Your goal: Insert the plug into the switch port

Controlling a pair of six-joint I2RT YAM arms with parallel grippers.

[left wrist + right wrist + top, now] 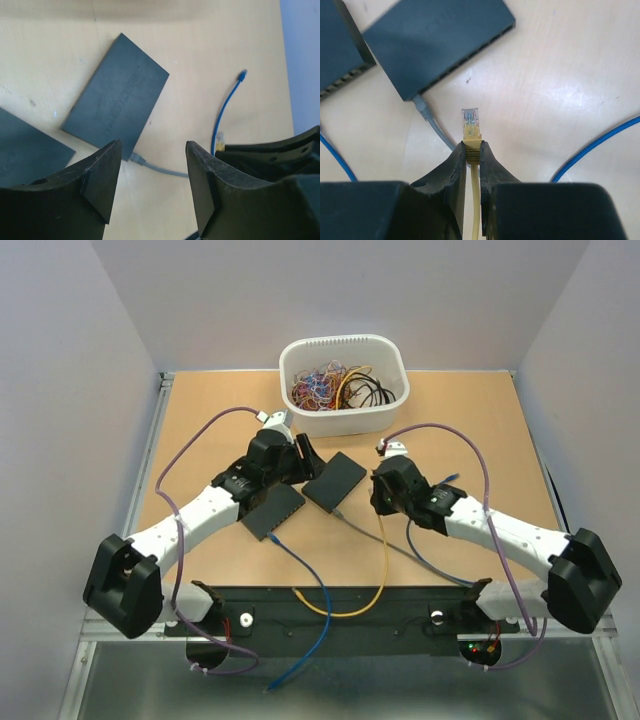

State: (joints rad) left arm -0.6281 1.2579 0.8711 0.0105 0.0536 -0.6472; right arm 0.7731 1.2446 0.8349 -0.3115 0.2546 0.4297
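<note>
**Yellow plug pinched, just short of the switch**

I have the right gripper [472, 150] pressed together on the yellow plug [470, 131]. It pinches the boot, so the clear tip sticks out past the fingertips. The plug sits on the port side of the switch [437, 40], near it but not touching. It is just beside the grey cable [431, 122], which is seated in the end port of that switch. The yellow cable [385, 560] trails from the plug away from the switch, towards the arm bases.

My left gripper [152, 165] hangs on the other side of the switch from the plug, jaws spread with nothing between them. A second switch [272, 512] lies just beside the first, on the left gripper's side. A white bin [343, 420] of tangled cables stands beyond the switch.
</note>
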